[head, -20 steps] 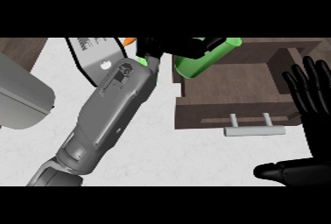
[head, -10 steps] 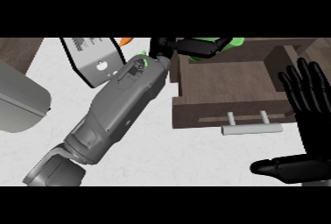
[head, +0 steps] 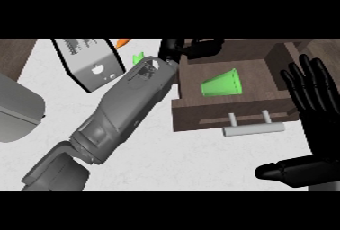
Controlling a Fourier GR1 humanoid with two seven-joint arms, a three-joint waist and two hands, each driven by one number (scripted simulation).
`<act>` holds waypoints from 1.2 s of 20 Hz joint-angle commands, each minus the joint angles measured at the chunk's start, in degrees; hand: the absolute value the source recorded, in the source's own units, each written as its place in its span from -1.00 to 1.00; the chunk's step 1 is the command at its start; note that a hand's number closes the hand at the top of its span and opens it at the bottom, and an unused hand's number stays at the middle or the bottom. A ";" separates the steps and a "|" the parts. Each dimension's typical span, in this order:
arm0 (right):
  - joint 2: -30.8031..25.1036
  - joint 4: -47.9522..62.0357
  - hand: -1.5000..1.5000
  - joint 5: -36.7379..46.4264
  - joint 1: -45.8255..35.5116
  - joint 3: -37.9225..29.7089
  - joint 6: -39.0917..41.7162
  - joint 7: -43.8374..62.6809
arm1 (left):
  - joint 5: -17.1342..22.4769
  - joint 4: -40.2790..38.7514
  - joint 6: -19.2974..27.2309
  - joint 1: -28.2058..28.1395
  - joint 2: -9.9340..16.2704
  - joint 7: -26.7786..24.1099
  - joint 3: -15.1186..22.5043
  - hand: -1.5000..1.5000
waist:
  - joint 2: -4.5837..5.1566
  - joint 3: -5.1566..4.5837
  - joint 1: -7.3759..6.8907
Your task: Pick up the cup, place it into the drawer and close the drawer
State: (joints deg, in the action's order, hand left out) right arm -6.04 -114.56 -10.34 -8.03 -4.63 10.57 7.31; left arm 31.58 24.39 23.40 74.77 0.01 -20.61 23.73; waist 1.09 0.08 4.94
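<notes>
The green cup (head: 220, 83) lies tilted on its side inside the open wooden drawer (head: 199, 114), near the middle. My left forearm runs from the lower left up to the drawer's back left corner. There my left hand (head: 198, 47) hovers over the drawer's back wall, open, with nothing in it and clear of the cup. Right of the drawer, my right hand (head: 313, 96) rests open with its fingers pointing up. The drawer's pale bar handle (head: 252, 130) faces me.
A white box with a black rim (head: 90, 63) stands at the back left, with an orange item (head: 123, 42) and a small green piece (head: 138, 58) beside it. A large grey rounded object (head: 16, 112) sits at the left edge.
My left hand held the cup over the drawer's back edge; now the cup lies in the drawer and the hand has let go of it.
</notes>
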 commanded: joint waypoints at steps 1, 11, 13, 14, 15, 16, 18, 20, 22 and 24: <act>-0.28 1.40 -1.00 -0.22 1.83 -0.40 1.83 -3.22 | -0.41 -5.19 -0.60 1.99 -0.01 -1.16 2.13 1.00 | 0.33 0.04 0.27; 0.59 0.38 -1.00 -2.70 -0.98 0.32 1.64 -1.45 | 3.63 -1.17 4.41 -0.78 -0.01 -0.05 10.50 -1.00 | 0.50 0.02 1.77; 0.23 0.13 -1.00 -3.75 -1.31 -0.62 1.44 -0.42 | 5.73 -1.81 3.42 0.31 -0.01 -1.07 8.69 -1.00 | 0.67 0.01 1.96; 0.54 0.99 -1.00 -4.27 -0.60 -0.48 2.25 -1.73 | 6.82 -0.15 3.80 1.77 -0.01 -0.48 8.32 -1.00 | 0.41 0.02 1.37; 1.67 -0.27 -1.00 -3.89 -0.87 0.28 0.50 -0.13 | 7.47 1.29 2.36 -1.23 -0.01 -2.94 9.12 -1.00 | 0.19 -0.03 0.68; 0.83 0.42 -1.00 -4.62 -1.56 0.43 1.52 0.73 | 8.80 1.82 2.60 1.38 -0.01 -2.07 8.06 -1.00 | 0.24 -0.02 0.89; -1.31 -2.60 -1.00 -8.70 -0.99 -3.18 1.87 3.41 | 9.63 0.73 0.82 -0.28 -0.01 -7.06 5.74 -1.00 | -0.06 -0.06 -0.19; 0.58 -3.08 -1.00 -7.47 0.65 -0.21 1.27 3.88 | 12.18 5.52 1.19 -0.91 -0.01 -7.97 5.93 -1.00 | -0.44 -0.07 -0.80; -1.07 -0.53 -1.00 -9.39 0.82 -2.72 3.65 1.71 | 13.28 5.83 -0.32 0.49 -0.01 -7.57 4.97 -1.00 | -0.49 -0.03 -1.86; -0.74 -3.22 -1.00 -9.60 2.80 -2.70 3.47 1.81 | 13.64 7.40 -1.46 -1.76 -0.01 -7.35 3.16 -1.00 | -0.94 -0.07 -3.46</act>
State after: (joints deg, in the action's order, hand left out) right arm -6.45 -116.53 -18.46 -7.27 -6.25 13.16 9.59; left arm 43.43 29.61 24.31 74.24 0.00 -26.82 29.48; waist 0.63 0.03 3.52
